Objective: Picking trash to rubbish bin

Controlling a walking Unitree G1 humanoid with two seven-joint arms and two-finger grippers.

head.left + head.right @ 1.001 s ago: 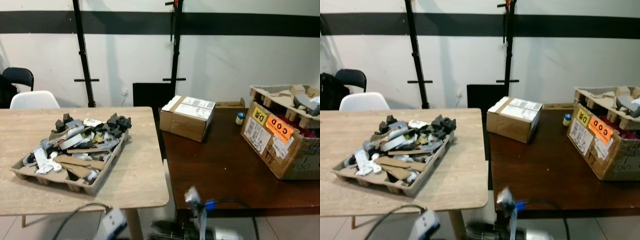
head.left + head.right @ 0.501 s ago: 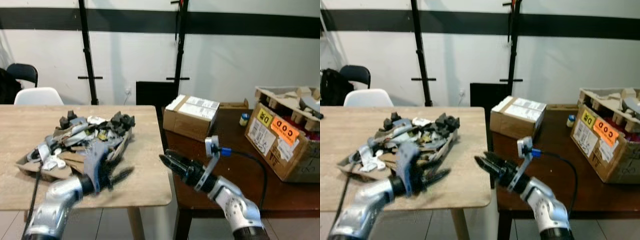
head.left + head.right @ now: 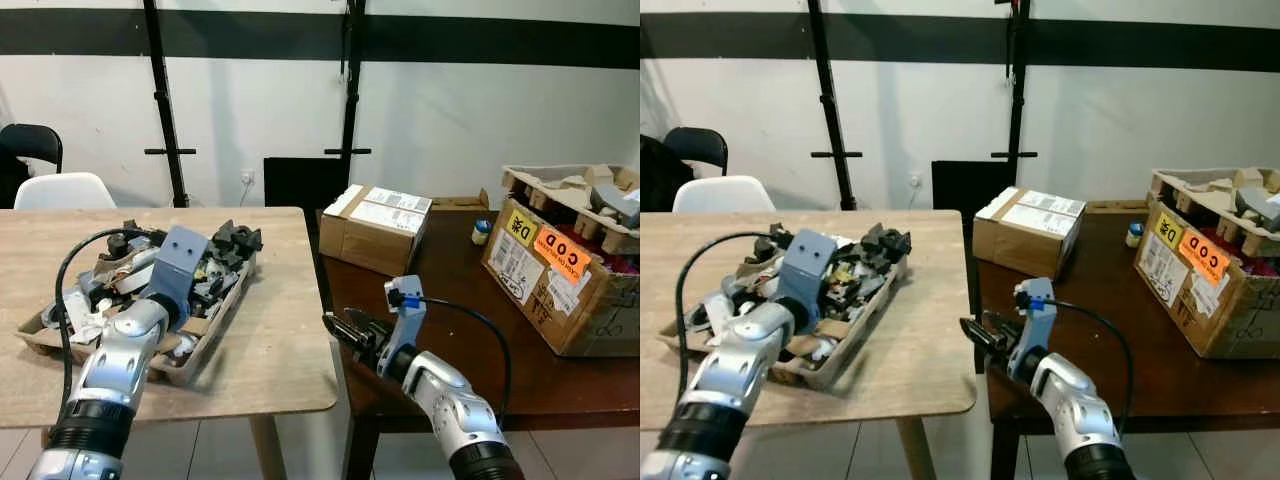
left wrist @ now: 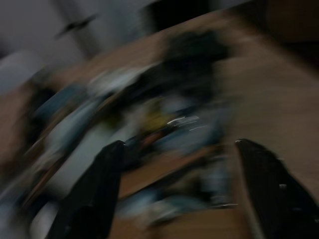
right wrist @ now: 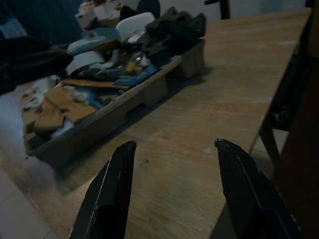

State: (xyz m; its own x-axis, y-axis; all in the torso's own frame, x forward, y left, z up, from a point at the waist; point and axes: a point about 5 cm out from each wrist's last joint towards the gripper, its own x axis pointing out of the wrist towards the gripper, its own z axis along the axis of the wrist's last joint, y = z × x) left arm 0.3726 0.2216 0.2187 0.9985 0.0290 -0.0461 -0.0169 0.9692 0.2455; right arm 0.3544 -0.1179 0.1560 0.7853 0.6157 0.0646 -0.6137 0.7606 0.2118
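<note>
left eye view: pale wood table [image 3: 270, 350] beside dark table [image 3: 440, 300]; white wall [image 3: 250, 120]; both grippers' fingers apart

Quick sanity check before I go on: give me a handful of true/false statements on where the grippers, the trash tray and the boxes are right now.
1. The tray of trash sits on the light wooden table. True.
2. The left gripper is over the dark table. False: it is over the trash tray, fingers open.
3. The right gripper holds a piece of trash. False: its fingers are open and empty, near the gap between the two tables.
4. A sealed cardboard box stands on the dark table. True.
5. The box with the orange label is on the light table. False: it is on the dark table, far right.
</note>
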